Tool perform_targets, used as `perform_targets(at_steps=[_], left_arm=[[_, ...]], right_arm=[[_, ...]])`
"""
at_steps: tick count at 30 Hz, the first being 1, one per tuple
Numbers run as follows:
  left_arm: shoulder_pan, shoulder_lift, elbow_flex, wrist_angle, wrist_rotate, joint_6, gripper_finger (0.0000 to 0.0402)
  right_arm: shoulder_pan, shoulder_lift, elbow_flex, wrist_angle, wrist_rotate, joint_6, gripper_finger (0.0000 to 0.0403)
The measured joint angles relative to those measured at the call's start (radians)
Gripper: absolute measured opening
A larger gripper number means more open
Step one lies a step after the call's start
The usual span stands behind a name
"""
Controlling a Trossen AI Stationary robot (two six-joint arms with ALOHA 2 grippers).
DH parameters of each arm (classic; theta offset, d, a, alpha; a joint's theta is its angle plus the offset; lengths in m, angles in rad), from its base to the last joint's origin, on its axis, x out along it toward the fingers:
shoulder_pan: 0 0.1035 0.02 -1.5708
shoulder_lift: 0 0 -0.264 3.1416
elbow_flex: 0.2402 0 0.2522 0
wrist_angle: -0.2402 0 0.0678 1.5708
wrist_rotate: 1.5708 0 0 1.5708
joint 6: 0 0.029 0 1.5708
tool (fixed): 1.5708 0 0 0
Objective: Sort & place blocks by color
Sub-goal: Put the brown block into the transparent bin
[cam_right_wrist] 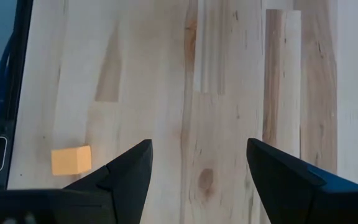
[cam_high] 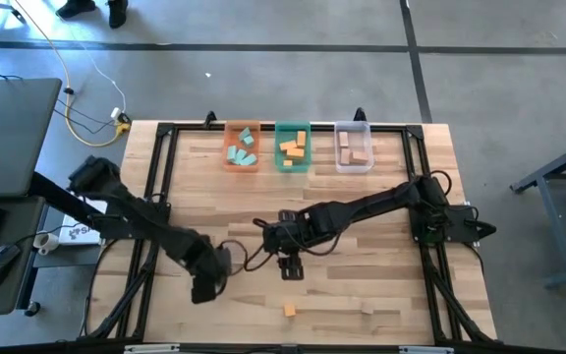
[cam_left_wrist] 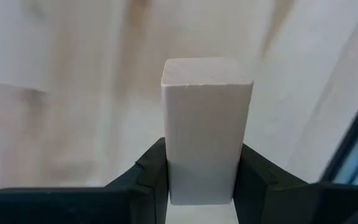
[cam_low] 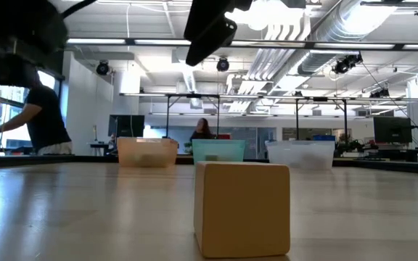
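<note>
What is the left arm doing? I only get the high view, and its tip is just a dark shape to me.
Observer: Its wrist view shows the left fingers shut on a pale block, which sticks out past their tips.
Operator: Does the right arm hold one too?
Observer: No. The right fingers are open and empty over the table, and an orange block lies off to one side.
Operator: Is anyone nearby?
Observer: The low view shows a person in the room behind the table.
</note>
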Motion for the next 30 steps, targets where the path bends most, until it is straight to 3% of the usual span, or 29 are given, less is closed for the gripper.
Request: perform_targets(at_steps=[9,17,30], left_arm=[[0.151,-0.176,-0.002,-0.036,-0.082,0.211,0.0099],[0.299,-0.322,-0.002,-0.048,-0.108,0.378,0.0099],[0.555,-0.420,-0.002,-0.047,-0.093,0.644,0.0099]], right_arm=[[-0.068,0.001,0.009,0.037,-0.011,-0.049,0.0248],[-0.140,0.001,0.009,0.127,-0.082,-0.106,0.0248],[-0.280,-0.025,0.011,0.321,-0.189,-0.120,0.0248]])
